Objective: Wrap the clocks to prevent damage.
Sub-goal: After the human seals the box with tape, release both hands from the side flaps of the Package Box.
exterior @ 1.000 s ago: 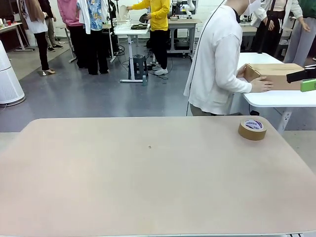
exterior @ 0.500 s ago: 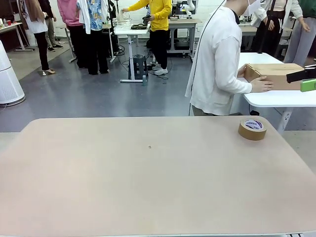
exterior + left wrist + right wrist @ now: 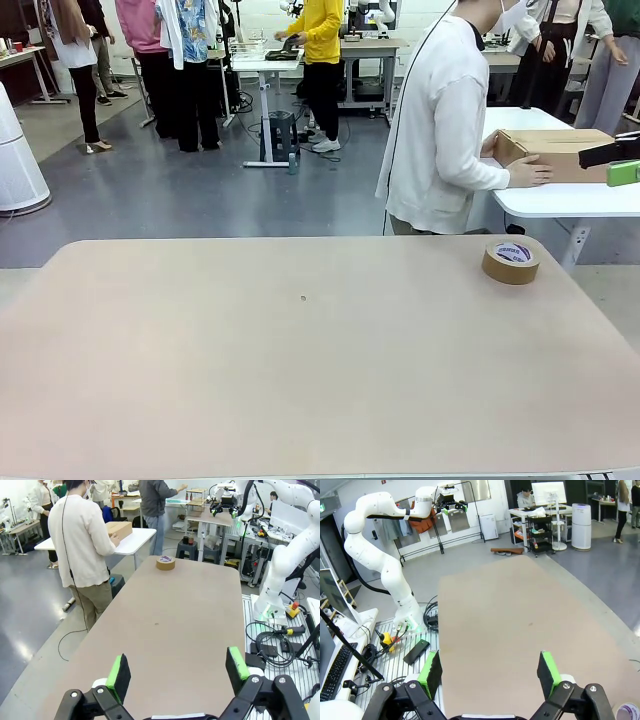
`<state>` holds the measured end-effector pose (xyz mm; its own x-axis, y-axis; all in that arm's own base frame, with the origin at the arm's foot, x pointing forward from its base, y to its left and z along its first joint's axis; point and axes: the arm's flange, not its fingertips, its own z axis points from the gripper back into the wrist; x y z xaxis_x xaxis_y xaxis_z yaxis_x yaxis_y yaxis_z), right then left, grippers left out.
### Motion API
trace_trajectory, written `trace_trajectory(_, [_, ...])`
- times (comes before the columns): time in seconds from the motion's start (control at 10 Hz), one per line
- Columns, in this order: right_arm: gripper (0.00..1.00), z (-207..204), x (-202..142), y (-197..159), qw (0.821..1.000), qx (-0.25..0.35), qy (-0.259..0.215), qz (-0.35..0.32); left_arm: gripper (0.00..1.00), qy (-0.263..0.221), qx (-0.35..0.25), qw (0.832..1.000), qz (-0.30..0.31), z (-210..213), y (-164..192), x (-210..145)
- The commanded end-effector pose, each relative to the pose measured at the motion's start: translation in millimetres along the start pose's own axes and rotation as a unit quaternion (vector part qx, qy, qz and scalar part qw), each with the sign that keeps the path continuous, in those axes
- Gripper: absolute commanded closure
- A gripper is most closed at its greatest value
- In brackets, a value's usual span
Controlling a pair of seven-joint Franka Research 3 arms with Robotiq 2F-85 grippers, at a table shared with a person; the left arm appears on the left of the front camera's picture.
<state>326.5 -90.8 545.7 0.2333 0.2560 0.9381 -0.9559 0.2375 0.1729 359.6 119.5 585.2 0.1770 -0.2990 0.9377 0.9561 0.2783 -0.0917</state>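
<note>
Honestly, both my left gripper (image 3: 177,672) & right gripper (image 3: 487,672) hang wide open w/ nothing held, no clocks on the beige table (image 3: 300,380), so grabbing the brown tape roll (image 3: 165,562) far ahead risks premature, pointless moves.

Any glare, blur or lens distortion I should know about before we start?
Front view: even light, sharp, soft sheen on the table, tape roll crisp. Left wrist view: wide-angle bend at edges, floor glare. Right wrist view: same curvature, left gripper far off but clear.
</note>
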Motion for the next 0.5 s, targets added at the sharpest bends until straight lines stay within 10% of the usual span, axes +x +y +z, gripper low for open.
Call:
trace_trajectory(0.0, [0.0, 0.3, -0.6, -0.4, 1.0, 0.005, -0.005, 0.002, 0.0, -0.006, -0.001, 1.0, -0.002, 1.7, -0.6, 0.7])
trace_trajectory(0.4, [0.0, 0.3, -0.6, -0.4, 1.0, 0.005, -0.005, 0.002, 0.0, -0.006, -0.001, 1.0, -0.002, 1.7, -0.6, 0.7])
